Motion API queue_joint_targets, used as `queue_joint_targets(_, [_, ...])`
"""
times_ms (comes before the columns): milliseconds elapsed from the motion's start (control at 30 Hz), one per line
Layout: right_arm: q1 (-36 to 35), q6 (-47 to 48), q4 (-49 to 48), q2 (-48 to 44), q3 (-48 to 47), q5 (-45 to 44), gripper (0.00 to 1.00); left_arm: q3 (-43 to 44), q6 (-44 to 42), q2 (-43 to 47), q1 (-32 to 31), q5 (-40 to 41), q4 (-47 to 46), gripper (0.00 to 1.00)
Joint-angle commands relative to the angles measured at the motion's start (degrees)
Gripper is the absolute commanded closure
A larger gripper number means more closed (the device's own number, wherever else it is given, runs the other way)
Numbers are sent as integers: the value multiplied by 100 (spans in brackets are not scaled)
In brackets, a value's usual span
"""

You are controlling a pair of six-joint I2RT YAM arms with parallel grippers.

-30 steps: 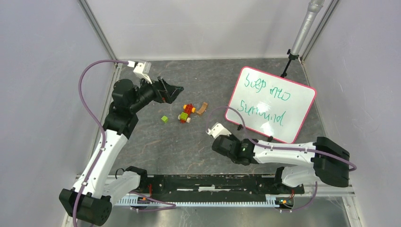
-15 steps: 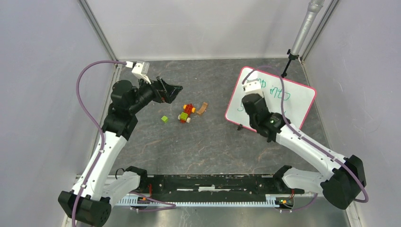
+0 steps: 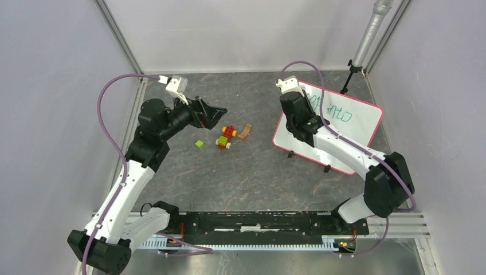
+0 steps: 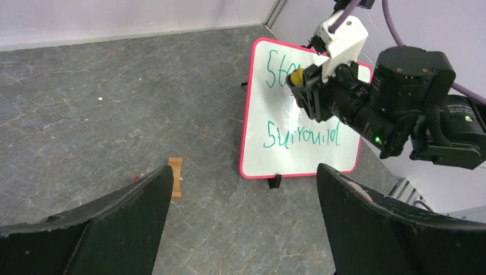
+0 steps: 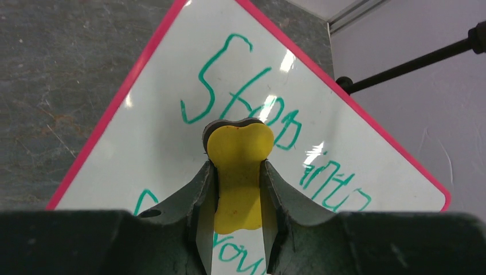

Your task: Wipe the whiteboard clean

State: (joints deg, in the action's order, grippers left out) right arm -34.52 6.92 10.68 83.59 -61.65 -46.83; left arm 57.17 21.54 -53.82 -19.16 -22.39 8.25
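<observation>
The whiteboard [image 3: 355, 123] with a pink-red frame stands on black feet at the back right, with green writing on its face. It also shows in the left wrist view [image 4: 286, 154] and the right wrist view [image 5: 172, 143]. My right gripper [image 3: 293, 107] is over the board's far left corner, shut on a yellow bone-shaped eraser [image 5: 239, 166] with a dark underside. The eraser's tip is at the first green word; it also shows in the left wrist view [image 4: 296, 77]. My left gripper [image 3: 213, 114] is open and empty, held above the floor left of the board, its jaws wide apart [image 4: 243, 177].
Small toy pieces lie mid-floor: a green cube [image 3: 199, 144], a red, yellow and green cluster [image 3: 225, 137] and a brown wooden piece [image 3: 246, 130], also in the left wrist view [image 4: 175, 169]. A black stand [image 3: 348, 80] is behind the board. Grey walls enclose the floor.
My right arm has swung from the floor in front of the board up and back to its far left corner. My left gripper has shifted slightly to the right.
</observation>
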Motion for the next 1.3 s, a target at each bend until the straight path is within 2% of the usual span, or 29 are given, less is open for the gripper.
queue_joint_targets(0, [75,251,-712,374,-576,95,86,111,-190,22,-24,41,-78,0])
queue_joint_targets(100, [153,314,-1001,686,-719,140,85,110,-168,-22,-26,-6,-87,0])
queue_joint_targets(233, [294,276,-1029,973,-979,165,78,102,-180,-75,-26,14,-87,0])
queue_joint_targets(367, [350,336,-925,1058,-1089,268,56,110,-168,-106,-25,-17,-87,0])
queue_joint_targets(600, [345,249,-700,946,-990,575,36,137,-144,-135,-24,-81,-74,0])
queue_joint_targets(633, [350,249,-735,925,-940,566,36,137,-141,-135,-23,-86,-78,0])
queue_joint_targets(733, [372,240,-786,936,-860,545,47,141,-133,-147,-26,-90,-78,0])
queue_joint_targets(900, [422,196,-812,988,-868,545,55,128,-146,-157,-26,-72,-75,0])
queue_joint_targets(1000, [460,161,-787,986,-867,541,55,128,-141,-171,-22,-72,-75,0])
queue_joint_targets(1100, [490,146,-781,945,-793,545,48,128,-142,-172,-26,-77,-78,0])
queue_joint_targets(1267, [529,90,-860,856,-636,609,49,137,-134,-179,-25,-89,-81,0])
